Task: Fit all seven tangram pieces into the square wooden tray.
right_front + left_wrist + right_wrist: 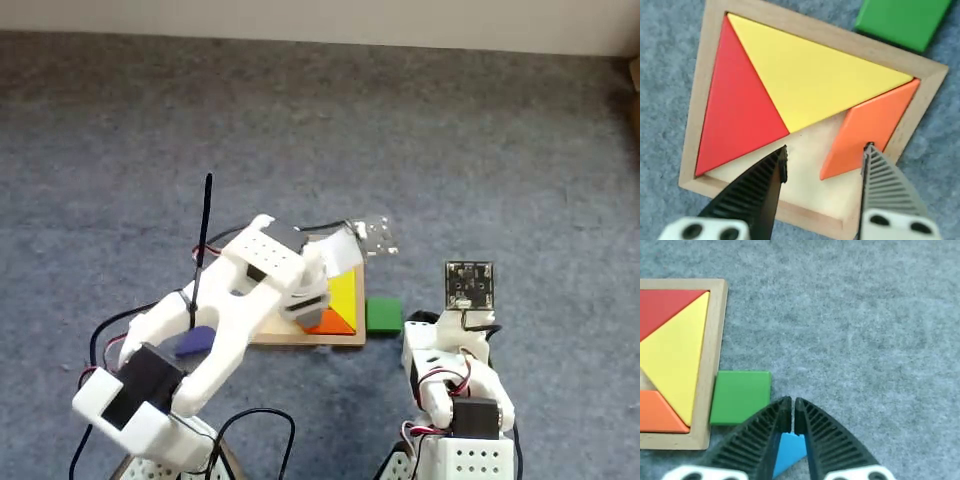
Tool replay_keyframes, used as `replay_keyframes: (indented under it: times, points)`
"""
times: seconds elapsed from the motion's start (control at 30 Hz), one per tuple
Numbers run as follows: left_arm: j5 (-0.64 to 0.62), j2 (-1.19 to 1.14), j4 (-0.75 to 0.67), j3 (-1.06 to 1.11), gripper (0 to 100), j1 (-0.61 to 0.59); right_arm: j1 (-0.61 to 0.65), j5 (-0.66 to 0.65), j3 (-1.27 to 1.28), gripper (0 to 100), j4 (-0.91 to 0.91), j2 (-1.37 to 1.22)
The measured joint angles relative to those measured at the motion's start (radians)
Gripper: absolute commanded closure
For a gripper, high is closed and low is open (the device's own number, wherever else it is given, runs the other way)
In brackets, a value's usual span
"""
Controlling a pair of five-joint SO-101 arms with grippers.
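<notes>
The square wooden tray [840, 40] holds a red triangle [740, 110], a large yellow triangle [810, 80] and an orange parallelogram [870, 125]. My left gripper [826, 150] hangs open just above the tray's bare corner, with nothing between its fingers. A green square [383, 314] lies on the carpet right beside the tray [300, 340]. My right gripper [792, 402] is shut, low over the carpet beside the green square [740, 396]. A blue piece [790, 450] shows behind its fingers; I cannot tell whether it is gripped. A purple piece [195, 340] lies under the left arm.
Grey carpet covers the whole table. A black cable tie's tail sticks up from the left arm. A small metal part [378, 236] of my left wrist shows just behind the tray. Open carpet stretches to the back and right.
</notes>
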State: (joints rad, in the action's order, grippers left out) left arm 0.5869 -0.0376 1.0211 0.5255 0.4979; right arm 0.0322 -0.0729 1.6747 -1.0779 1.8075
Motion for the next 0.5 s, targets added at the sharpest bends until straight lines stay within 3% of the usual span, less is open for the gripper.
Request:
replay_keyframes:
  times: [0.17,0.33,0.5]
  points:
    - [-0.057,0.083,0.046,0.002,75,0.064,0.000,0.000,0.000,97.1,0.000,0.000]
    - [-0.064,0.258,0.127,0.006,75,0.054,0.000,0.000,0.000,97.1,0.000,0.000]
    - [-0.064,0.434,0.167,0.008,75,-0.072,0.000,0.000,0.000,97.1,0.000,0.000]
